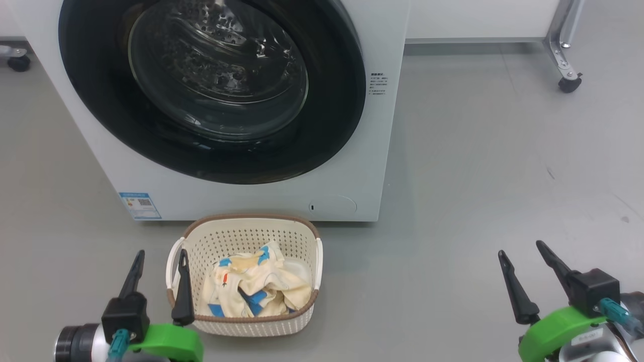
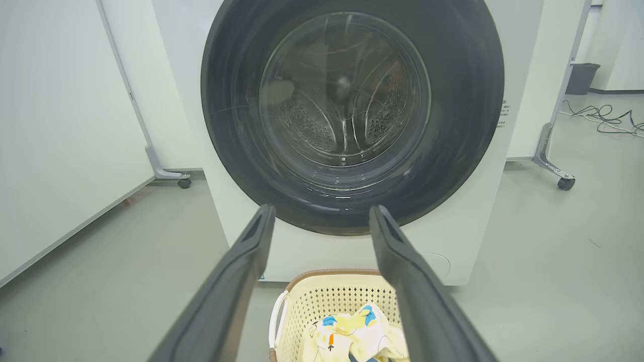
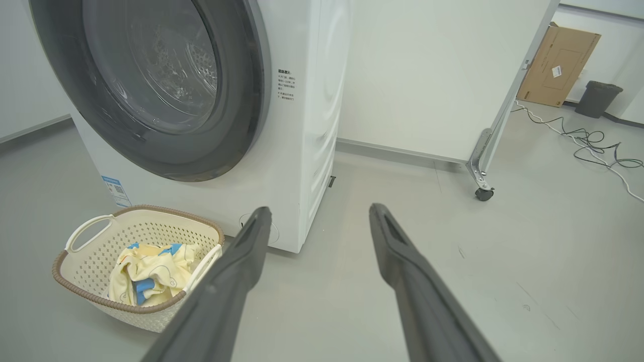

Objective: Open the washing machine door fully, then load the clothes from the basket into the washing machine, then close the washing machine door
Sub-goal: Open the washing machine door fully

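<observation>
- Holds left gripper (image 1: 162, 251) spread wide, empty, beside basket (image 1: 251, 218).
- Holds right gripper (image 1: 519, 247) spread wide, empty, above floor (image 1: 478, 176).
- Leaves washing machine door (image 1: 216, 90) shut, clothes (image 1: 256, 286) heaped in basket.

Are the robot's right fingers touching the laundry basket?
Apart. The head view shows the right fingers open over the floor, with a wide stretch of it between them and the basket.

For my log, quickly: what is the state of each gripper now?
Left gripper: open, holding nothing.
Right gripper: open, holding nothing.
</observation>
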You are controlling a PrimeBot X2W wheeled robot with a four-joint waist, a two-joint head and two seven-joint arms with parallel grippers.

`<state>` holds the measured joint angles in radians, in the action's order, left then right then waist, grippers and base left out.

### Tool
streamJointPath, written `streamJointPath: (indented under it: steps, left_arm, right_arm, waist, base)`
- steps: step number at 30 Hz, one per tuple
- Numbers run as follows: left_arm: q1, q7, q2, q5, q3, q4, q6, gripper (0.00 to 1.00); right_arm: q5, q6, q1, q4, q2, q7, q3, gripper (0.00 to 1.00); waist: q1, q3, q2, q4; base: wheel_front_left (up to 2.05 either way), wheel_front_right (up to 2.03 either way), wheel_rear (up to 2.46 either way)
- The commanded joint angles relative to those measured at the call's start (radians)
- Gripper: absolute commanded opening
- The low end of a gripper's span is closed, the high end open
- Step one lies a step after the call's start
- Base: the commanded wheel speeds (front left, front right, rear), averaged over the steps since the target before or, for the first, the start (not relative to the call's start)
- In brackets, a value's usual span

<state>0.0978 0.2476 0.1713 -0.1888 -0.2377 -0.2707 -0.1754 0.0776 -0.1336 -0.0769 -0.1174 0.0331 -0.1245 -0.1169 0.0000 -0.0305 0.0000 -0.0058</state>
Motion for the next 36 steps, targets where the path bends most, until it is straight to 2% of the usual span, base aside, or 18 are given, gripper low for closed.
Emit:
streamJointPath:
  steps: [1, 36]
  left_arm:
    - [0.044, 0.014, 0.023, -0.002, 0.035, 0.035, -0.001, 1.00]
    - [0.039, 0.014, 0.018, -0.023, 0.021, 0.026, -0.011, 1.00]
  right_arm:
    - [-0.006, 0.003, 0.041, 0.034, 0.017, -0.009, 0.022, 1.00]
    - [0.001, 0.003, 0.036, 0.039, 0.017, 0.000, 0.021, 1.00]
  waist:
    - [0.0000, 0.000, 0.0000, -0.002]
    - [0.0000, -0.010, 0.0000, -0.013]
  base:
    - [0.17, 0.17, -0.35]
    - [0.00, 0.00, -0.01]
